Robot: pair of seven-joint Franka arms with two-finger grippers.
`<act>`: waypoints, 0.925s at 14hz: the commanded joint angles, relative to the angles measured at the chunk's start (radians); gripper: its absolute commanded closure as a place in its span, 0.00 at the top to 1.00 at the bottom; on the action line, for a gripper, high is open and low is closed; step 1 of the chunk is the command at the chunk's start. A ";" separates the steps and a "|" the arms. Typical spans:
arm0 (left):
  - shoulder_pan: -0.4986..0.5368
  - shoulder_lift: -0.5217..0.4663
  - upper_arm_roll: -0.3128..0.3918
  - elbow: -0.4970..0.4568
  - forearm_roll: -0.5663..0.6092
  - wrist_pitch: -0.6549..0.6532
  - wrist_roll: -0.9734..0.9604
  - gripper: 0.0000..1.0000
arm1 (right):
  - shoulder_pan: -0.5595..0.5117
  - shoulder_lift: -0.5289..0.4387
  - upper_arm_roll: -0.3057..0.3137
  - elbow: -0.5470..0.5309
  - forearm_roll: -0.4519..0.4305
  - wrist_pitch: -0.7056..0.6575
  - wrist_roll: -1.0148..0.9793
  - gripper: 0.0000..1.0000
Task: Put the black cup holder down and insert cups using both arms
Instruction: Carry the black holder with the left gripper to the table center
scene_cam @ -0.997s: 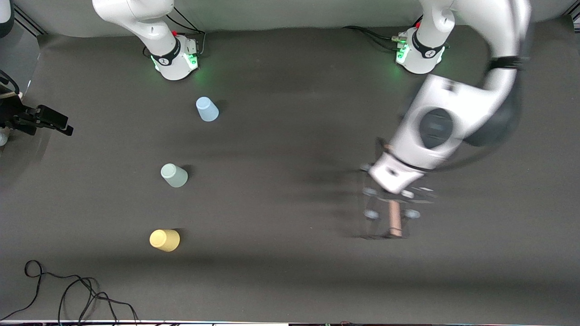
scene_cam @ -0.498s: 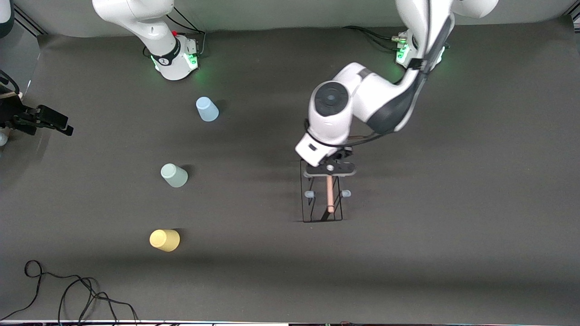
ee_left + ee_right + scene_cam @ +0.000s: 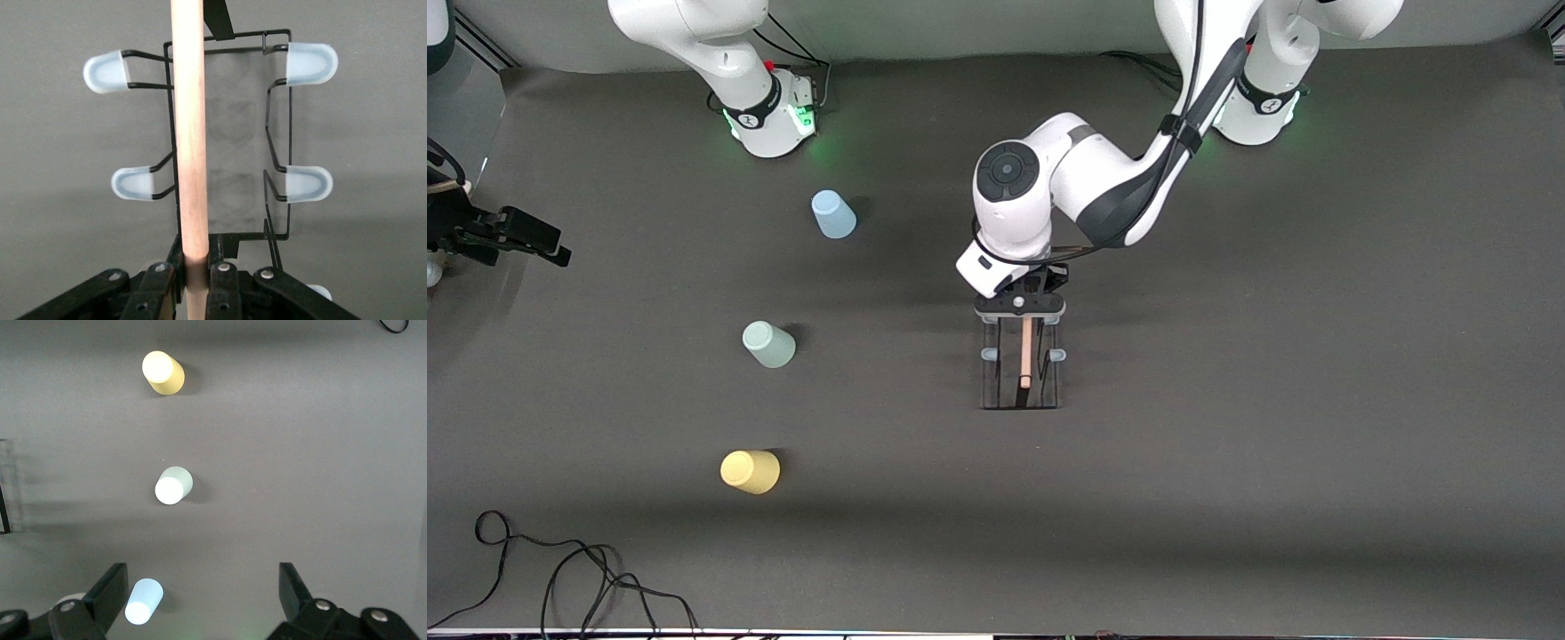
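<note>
My left gripper (image 3: 1020,304) is shut on the light wooden rod (image 3: 190,133) of the black cup holder (image 3: 1018,391) and holds it upright over the middle of the table. I cannot tell whether its base touches the mat. The pale-blue-tipped pegs (image 3: 311,63) are bare. In the left wrist view my left gripper (image 3: 195,283) clamps the rod on both sides. The light blue cup (image 3: 833,215), pale green cup (image 3: 768,345) and yellow cup (image 3: 751,472) stand upside down toward the right arm's end. My right gripper (image 3: 203,583) is open and empty, high over the light blue cup (image 3: 143,601); the front view shows it at the left edge.
My black right gripper shows at the table edge at the right arm's end. A loose black cable (image 3: 560,569) lies near the front edge. The right wrist view also shows the green cup (image 3: 173,486) and the yellow cup (image 3: 163,373).
My left arm has swung the cup holder from the left arm's end of the table to over the middle. The cups and the right arm have not moved.
</note>
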 commanded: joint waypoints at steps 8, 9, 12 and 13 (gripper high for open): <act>-0.041 0.018 0.019 0.013 0.003 0.042 -0.063 0.00 | 0.003 0.006 -0.005 0.011 0.018 -0.007 -0.011 1.00; -0.041 0.021 0.019 0.013 0.004 0.040 -0.064 0.00 | 0.003 0.006 -0.005 0.012 0.018 -0.007 -0.010 1.00; -0.038 0.021 0.021 0.013 0.007 0.042 -0.046 0.77 | 0.003 0.006 -0.005 0.012 0.019 -0.007 -0.011 1.00; -0.033 0.021 0.021 0.013 0.009 0.042 -0.046 0.96 | 0.005 0.007 -0.003 0.010 0.019 -0.007 -0.011 1.00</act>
